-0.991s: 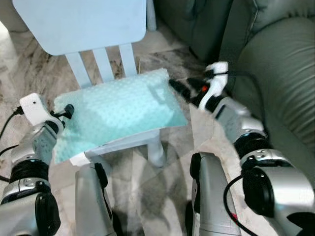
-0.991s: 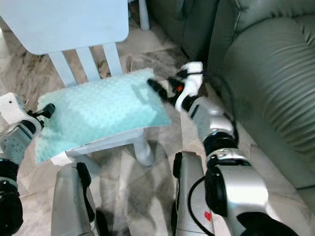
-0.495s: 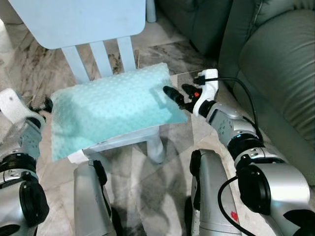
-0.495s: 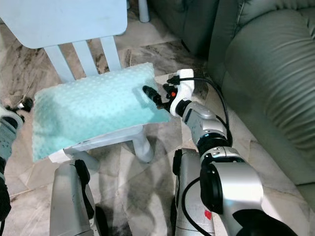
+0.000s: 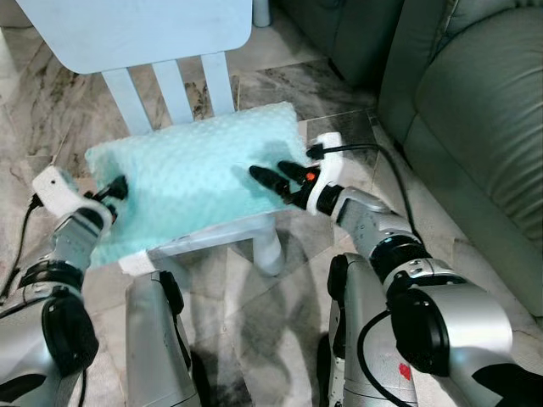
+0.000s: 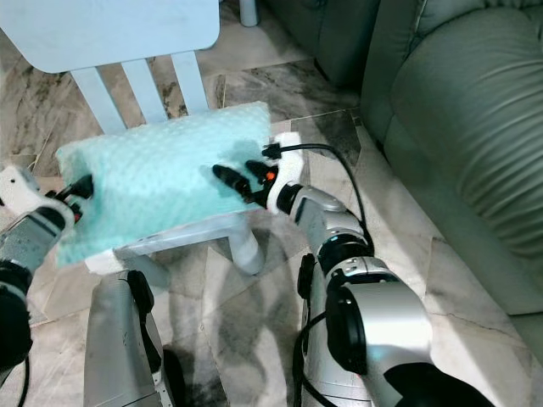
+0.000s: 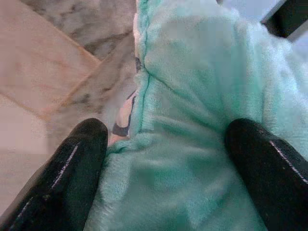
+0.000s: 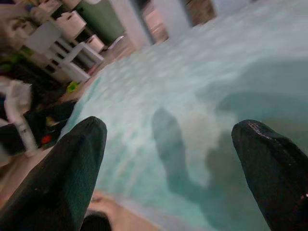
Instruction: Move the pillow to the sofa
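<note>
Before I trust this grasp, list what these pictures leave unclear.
- Chair seat: covered by the pillow, eye views.
- Sofa: cut off by the edge, eye views.
- Right tool: contact with the pillow unclear; right wrist view blurred.
- Left tool: pillow bulges between its fingers; grip firmness unclear.

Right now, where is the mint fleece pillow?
The mint fleece pillow lies on the pale blue chair seat, between both claws, with the green sofa to its right.

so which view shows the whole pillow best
The left eye view: the whole mint pillow lies on the chair seat, a gripper at each end. The right eye view shows much the same. The wrist views show just close patches of its fabric.
</note>
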Available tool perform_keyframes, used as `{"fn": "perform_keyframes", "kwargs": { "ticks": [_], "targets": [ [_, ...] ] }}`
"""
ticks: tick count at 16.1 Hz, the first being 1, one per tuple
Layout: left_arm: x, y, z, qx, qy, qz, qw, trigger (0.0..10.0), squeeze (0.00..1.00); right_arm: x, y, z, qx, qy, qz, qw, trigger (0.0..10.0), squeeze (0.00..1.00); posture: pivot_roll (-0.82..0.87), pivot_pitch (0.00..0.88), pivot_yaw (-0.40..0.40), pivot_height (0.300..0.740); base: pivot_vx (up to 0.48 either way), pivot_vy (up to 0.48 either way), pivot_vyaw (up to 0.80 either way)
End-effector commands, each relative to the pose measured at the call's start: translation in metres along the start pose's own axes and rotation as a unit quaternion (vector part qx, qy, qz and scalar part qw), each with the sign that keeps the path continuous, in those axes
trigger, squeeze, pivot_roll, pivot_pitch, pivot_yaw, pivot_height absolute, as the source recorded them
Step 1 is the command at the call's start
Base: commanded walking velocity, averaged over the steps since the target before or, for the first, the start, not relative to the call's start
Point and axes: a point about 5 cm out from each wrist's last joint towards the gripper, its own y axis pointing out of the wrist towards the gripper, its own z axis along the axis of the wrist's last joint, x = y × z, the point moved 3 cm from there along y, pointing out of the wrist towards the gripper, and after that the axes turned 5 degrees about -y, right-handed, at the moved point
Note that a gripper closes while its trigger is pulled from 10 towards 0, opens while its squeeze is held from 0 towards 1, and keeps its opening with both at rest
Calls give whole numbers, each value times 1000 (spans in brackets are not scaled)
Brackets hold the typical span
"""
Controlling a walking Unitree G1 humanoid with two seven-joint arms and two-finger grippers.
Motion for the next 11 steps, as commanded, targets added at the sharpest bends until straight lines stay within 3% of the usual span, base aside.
{"fn": "perform_keyframes", "kwargs": {
  "ticks": [1,4,6,7,8,10,11],
  "targets": [
    [4,1,-5,-12,-23,-20,999,10000,0,-9,4,-9,-16,11,32,999,10000,0,-13,287,22,398,0,0,0],
    [19,1,-16,-46,-35,-77,995,10000,0,-17,7,-15,-19,20,54,998,10000,0,-11,291,22,398,0,0,0],
    [19,-1,-25,-72,-17,-100,992,10000,0,-20,7,-20,-23,27,59,998,9725,0,-9,295,20,398,0,0,0],
    [17,-2,-27,-79,-18,-102,991,10000,0,-20,7,-22,-23,26,61,998,2980,0,-9,295,19,398,0,0,0],
    [10,-3,-27,-76,-9,-89,993,10000,0,-20,6,-24,-26,29,60,997,0,0,-7,296,19,398,0,0,0],
    [1,-5,-24,-71,-17,-77,994,10000,0,-17,4,-29,-35,23,52,998,0,0,-8,297,18,398,0,0,0],
    [-4,-6,-22,-66,-16,-68,995,10000,0,-16,2,-32,-38,21,47,998,1529,0,-8,297,17,398,0,0,0]
  ]
}}
